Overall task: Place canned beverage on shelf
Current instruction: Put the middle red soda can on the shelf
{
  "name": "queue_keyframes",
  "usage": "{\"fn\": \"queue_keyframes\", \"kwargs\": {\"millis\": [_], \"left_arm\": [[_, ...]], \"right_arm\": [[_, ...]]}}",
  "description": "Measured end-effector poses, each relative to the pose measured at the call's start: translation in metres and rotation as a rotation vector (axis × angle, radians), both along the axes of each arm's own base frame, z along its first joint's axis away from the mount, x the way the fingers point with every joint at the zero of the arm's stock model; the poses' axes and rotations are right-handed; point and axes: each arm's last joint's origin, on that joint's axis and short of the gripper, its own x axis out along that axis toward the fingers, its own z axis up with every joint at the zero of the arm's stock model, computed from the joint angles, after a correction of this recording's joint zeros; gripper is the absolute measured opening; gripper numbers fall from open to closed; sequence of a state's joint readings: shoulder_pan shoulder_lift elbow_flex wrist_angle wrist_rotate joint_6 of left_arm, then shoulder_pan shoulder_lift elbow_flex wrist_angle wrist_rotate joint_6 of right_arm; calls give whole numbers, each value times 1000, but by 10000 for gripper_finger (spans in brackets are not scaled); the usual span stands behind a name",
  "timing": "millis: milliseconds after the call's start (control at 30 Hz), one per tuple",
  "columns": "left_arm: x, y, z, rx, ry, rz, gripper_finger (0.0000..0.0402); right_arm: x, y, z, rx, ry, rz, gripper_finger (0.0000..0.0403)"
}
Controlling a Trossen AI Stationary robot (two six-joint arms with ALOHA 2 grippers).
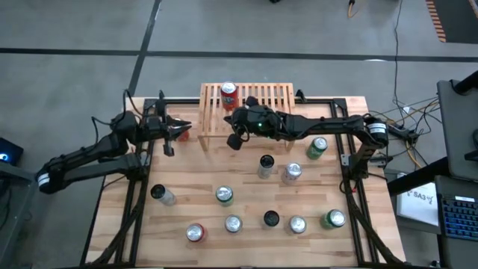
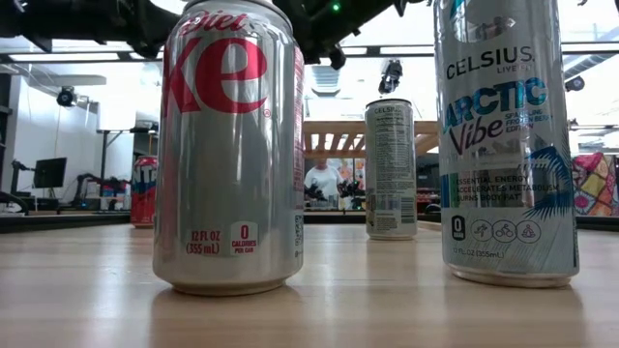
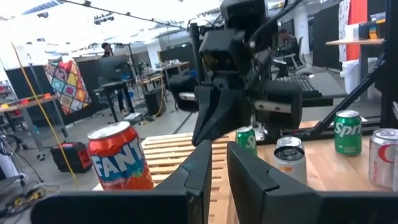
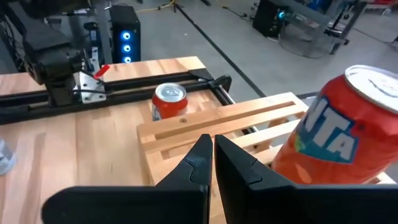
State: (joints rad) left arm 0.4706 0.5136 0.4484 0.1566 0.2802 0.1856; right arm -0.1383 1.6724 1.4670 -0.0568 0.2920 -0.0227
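The shelf [image 1: 261,101], a low light-wood slatted rack, stands at the table's far edge. An orange Fanta can [image 1: 228,96] stands upright by its base on the slats near the shelf's left end; it also shows in the wrist views [image 4: 336,137] [image 3: 118,158]. My right gripper [image 1: 236,140] hangs shut over the shelf's near edge, just beside the can and apart from it, holding nothing [image 4: 211,155]. My left gripper [image 1: 179,131] waits shut, pointing level, off the shelf's left end [image 3: 217,168].
A red can [image 4: 169,101] stands on the table by the shelf's left end, between the shelf and my left arm. Several more cans stand on the table's near half, among them a green Sprite [image 1: 317,147], a Diet Coke [image 2: 232,145] and a Celsius [image 2: 503,145].
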Motion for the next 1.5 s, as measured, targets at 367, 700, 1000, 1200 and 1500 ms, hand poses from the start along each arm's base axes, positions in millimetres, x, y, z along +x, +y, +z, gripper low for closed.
{"fn": "queue_keyframes", "kwargs": {"millis": [367, 700, 1000, 1200, 1500], "left_arm": [[8, 4, -2, 0, 30, 2, 35], [8, 4, -2, 52, 45, 7, 35], [8, 4, -2, 60, 42, 9, 35], [8, 4, -1, 60, 42, 10, 35], [8, 4, -2, 56, 47, 10, 35]], "right_arm": [[-3, -29, -6, -10, 15, -115, 9], [-1, -46, -16, 10, 27, -157, 9], [-4, -56, -15, -1, 24, -177, 9], [-6, -61, -15, -1, 23, -190, 9], [-7, -66, -14, -8, 16, -201, 9]]}}
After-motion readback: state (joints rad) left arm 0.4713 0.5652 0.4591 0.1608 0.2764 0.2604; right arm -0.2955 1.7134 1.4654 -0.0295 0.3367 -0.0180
